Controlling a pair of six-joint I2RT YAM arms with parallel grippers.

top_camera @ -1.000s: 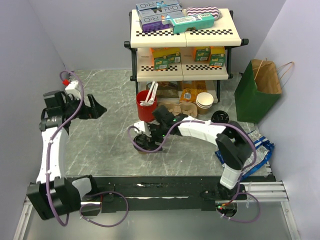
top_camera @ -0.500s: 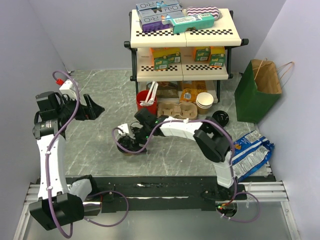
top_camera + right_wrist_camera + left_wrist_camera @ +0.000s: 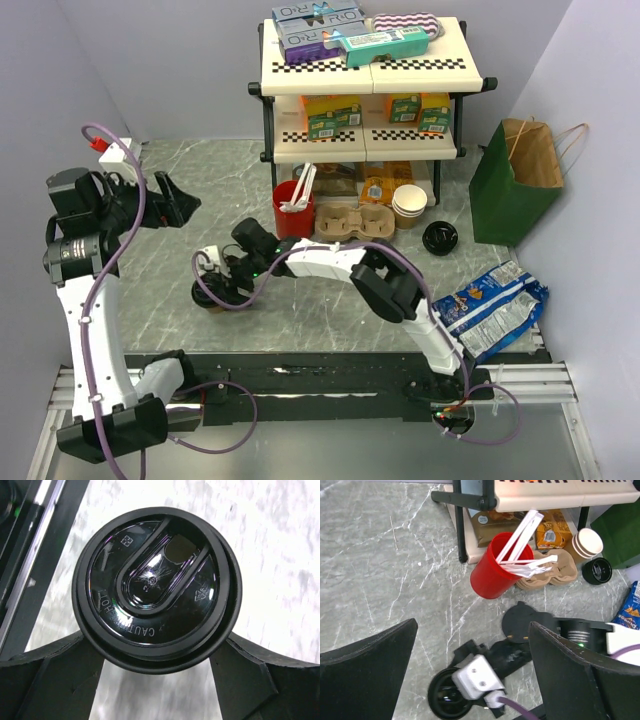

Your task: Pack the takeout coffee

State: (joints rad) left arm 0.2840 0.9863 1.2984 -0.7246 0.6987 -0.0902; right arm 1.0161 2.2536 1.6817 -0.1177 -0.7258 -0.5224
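Grey marbled counter [image 3: 220, 190] carries shelf rack [image 3: 455, 50], red cup [image 3: 291, 215], cardboard carrier [image 3: 355, 220], pale cups [image 3: 409, 204], loose black lid [image 3: 440, 237], green bag [image 3: 515, 190], snack bag [image 3: 490, 305]; the takeout coffee [image 3: 157, 587] perhaps rests there too

The coffee [image 3: 157, 587] has a glossy black plastic lid, finely scratched. The cup below seems to be brown paper, though little of it shows. The fingers [image 3: 45, 680] at its 5 and 7 o'clock are matt black plastic. The table [image 3: 230, 170] is smooth, grey and stone-veined. At the coffee's 1 o'clock, the red cup [image 3: 492, 575] is shiny plastic and the carrier [image 3: 355, 218] is rough matt pulp. At the table's 3 o'clock stands a matt green paper bag [image 3: 505, 190], and at 4 lies a glossy, crinkled chip bag [image 3: 495, 305].
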